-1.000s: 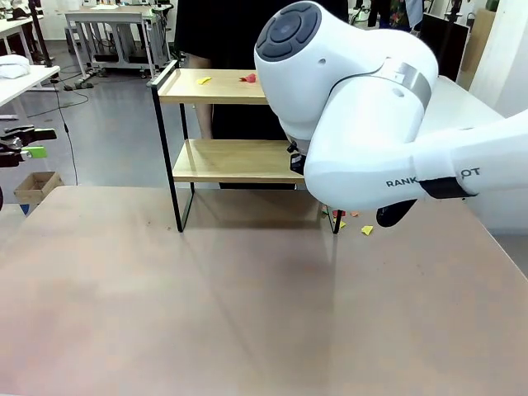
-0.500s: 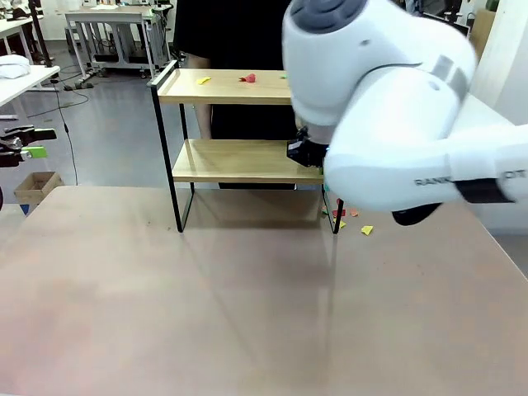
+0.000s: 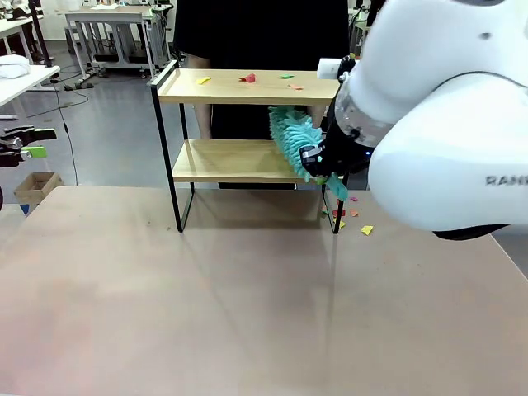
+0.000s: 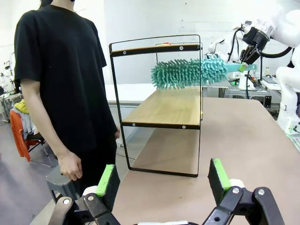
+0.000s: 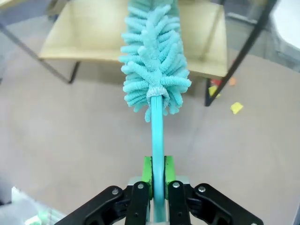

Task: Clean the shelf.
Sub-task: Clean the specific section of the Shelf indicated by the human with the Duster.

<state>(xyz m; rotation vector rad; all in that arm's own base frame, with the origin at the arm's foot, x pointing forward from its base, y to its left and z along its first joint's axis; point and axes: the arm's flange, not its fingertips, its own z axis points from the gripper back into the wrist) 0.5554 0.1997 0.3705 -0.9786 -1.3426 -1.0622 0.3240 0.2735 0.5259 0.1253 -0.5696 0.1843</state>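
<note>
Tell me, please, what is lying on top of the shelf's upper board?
On the upper board lie a yellow scrap, a red scrap, a green scrap and an orange scrap. The right arm covers its right end, so anything there is hidden.

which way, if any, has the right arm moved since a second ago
Yes. Against the shelf, the right arm has swung right and up, uncovering the shelf's right end, where the duster it holds now shows.

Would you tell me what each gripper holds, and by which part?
The right gripper clamps the teal duster by its handle end; the left gripper is open, empty.
</note>
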